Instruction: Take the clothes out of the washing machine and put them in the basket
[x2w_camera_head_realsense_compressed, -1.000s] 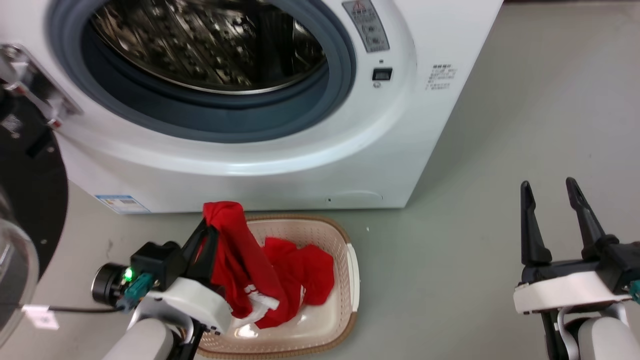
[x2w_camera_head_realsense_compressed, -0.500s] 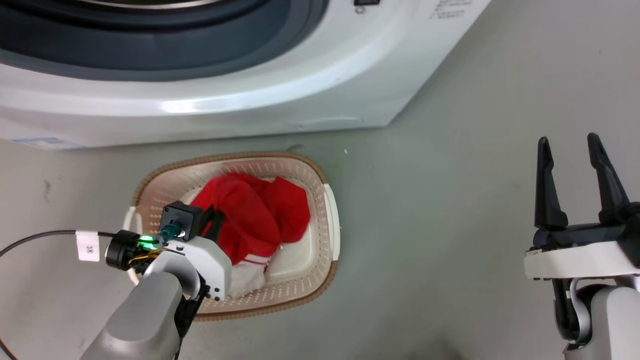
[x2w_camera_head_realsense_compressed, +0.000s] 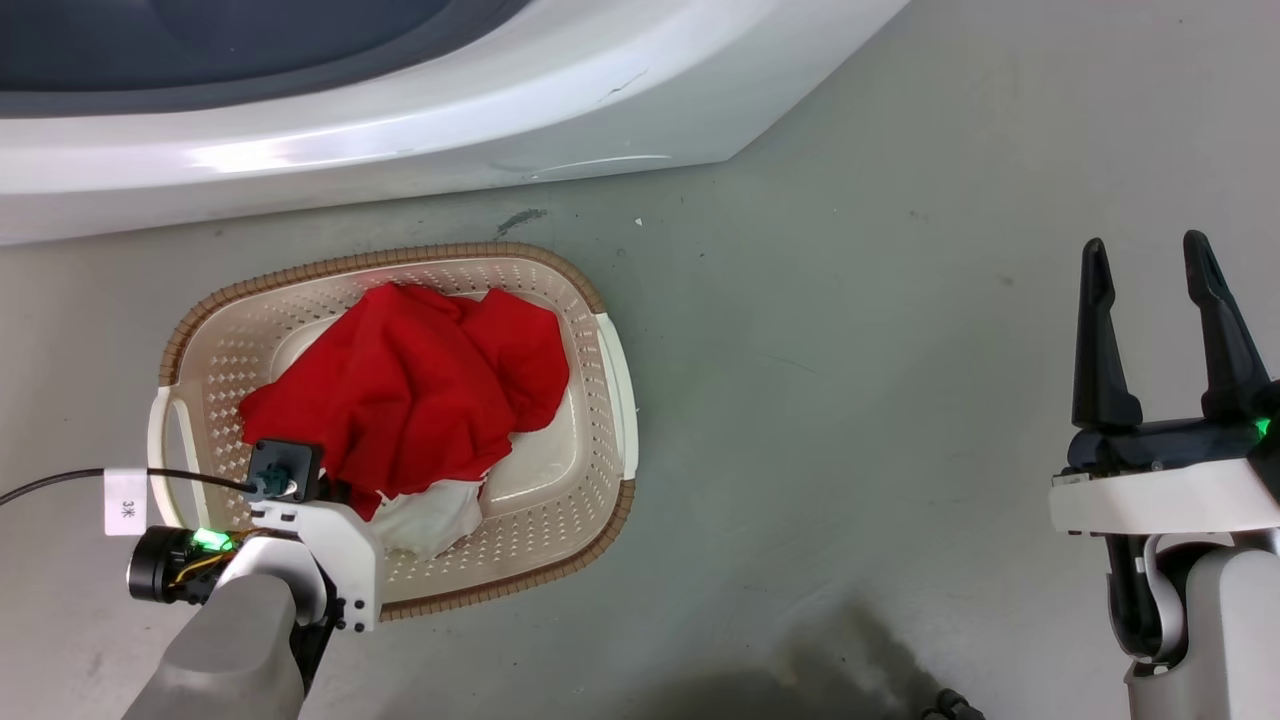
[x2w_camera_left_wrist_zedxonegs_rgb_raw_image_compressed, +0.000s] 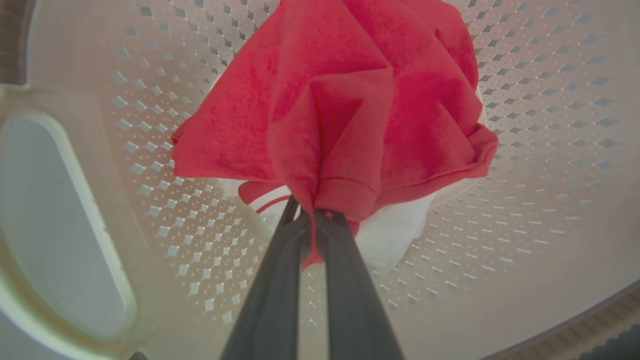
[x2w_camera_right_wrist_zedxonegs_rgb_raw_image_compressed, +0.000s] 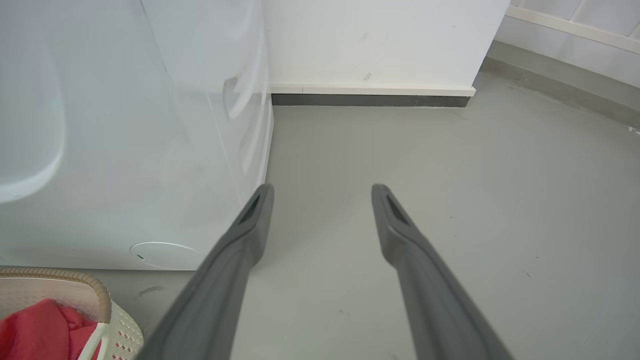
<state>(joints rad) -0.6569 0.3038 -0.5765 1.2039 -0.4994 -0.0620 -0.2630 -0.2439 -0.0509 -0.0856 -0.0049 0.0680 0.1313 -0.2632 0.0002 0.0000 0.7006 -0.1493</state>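
The cream basket (x2w_camera_head_realsense_compressed: 400, 258) with a brown rim stands on the floor in front of the washing machine (x2w_camera_head_realsense_compressed: 400, 130). Red clothes (x2w_camera_head_realsense_compressed: 410, 390) with white parts lie heaped inside it. In the left wrist view my left gripper (x2w_camera_left_wrist_zedxonegs_rgb_raw_image_compressed: 312, 215) is shut on a fold of the red clothes (x2w_camera_left_wrist_zedxonegs_rgb_raw_image_compressed: 350, 100), low inside the basket (x2w_camera_left_wrist_zedxonegs_rgb_raw_image_compressed: 550, 125). In the head view its fingers are hidden under the fabric and its white wrist (x2w_camera_head_realsense_compressed: 320, 540) sits over the basket's near left side. My right gripper (x2w_camera_head_realsense_compressed: 1150, 260) is open and holds nothing, well to the right of the basket; it also appears as the right gripper (x2w_camera_right_wrist_zedxonegs_rgb_raw_image_compressed: 322, 192).
The washing machine's white side (x2w_camera_right_wrist_zedxonegs_rgb_raw_image_compressed: 125, 150) and the basket's corner (x2w_camera_right_wrist_zedxonegs_rgb_raw_image_compressed: 75, 285) with red clothes (x2w_camera_right_wrist_zedxonegs_rgb_raw_image_compressed: 40, 325) lie left of the right gripper. Grey floor (x2w_camera_head_realsense_compressed: 850, 350) spreads between basket and right arm. A wall with a skirting board (x2w_camera_right_wrist_zedxonegs_rgb_raw_image_compressed: 370, 92) stands behind. A black cable (x2w_camera_head_realsense_compressed: 60, 482) trails left.
The head camera has tilted down, so the drum opening has left the picture. My left gripper has lowered the red garment into the basket, where it still holds it over the pile. The right gripper has stayed open.
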